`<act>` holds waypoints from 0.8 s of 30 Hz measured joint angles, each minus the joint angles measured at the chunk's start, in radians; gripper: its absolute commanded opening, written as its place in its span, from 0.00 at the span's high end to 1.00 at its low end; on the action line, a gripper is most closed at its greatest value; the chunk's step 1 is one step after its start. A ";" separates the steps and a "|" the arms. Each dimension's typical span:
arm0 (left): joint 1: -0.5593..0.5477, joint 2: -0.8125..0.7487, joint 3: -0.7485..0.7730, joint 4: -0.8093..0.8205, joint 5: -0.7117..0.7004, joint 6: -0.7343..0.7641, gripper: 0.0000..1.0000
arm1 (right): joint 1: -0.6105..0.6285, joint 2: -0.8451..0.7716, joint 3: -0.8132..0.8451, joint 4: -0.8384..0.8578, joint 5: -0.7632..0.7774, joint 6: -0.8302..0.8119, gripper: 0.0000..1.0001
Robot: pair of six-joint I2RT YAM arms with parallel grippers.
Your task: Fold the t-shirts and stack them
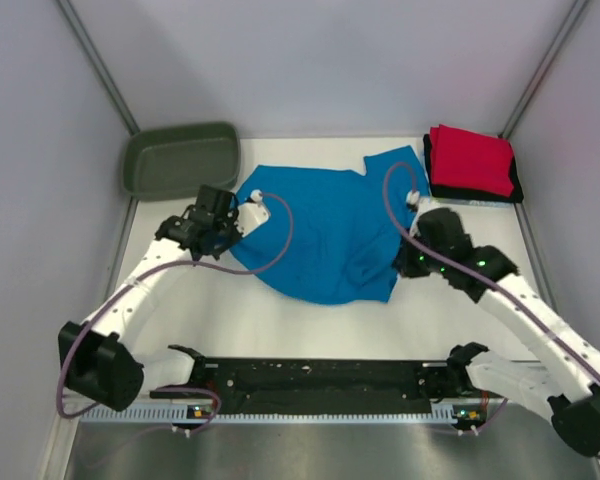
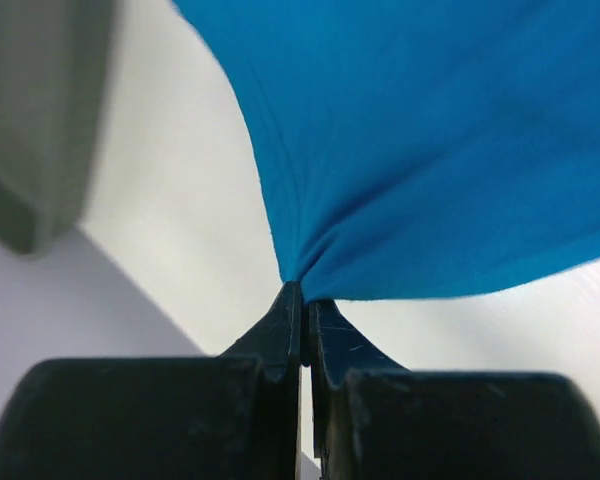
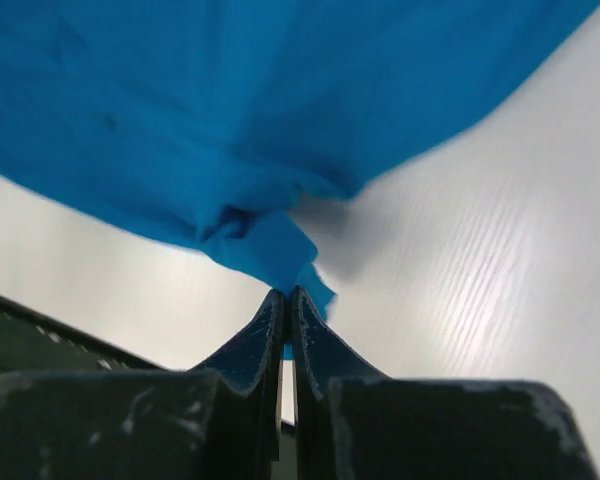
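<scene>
From above, the turquoise shirt [image 1: 325, 235] lies rumpled and unfolded on the bench [image 1: 280, 320], spanning from the left tool [image 1: 238, 226] to the right tool [image 1: 402, 262]. Beyond the right tool sits a folded stack [image 1: 470, 160], red over black, so those look done. In the left wrist view, the left tool [image 2: 302, 300] is pinched shut on the shirt's edge. In the right wrist view, the right tool [image 3: 288, 300] is clamped on a bunched corner. Folding this shirt and adding it to the stack seem left.

No text, label, brand, number or sign can be read in any view; every marking is too small or blurred.
</scene>
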 measured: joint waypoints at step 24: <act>-0.002 -0.253 0.953 -0.404 0.143 -0.013 1.00 | -0.042 -0.124 1.228 -0.444 0.265 -0.275 1.00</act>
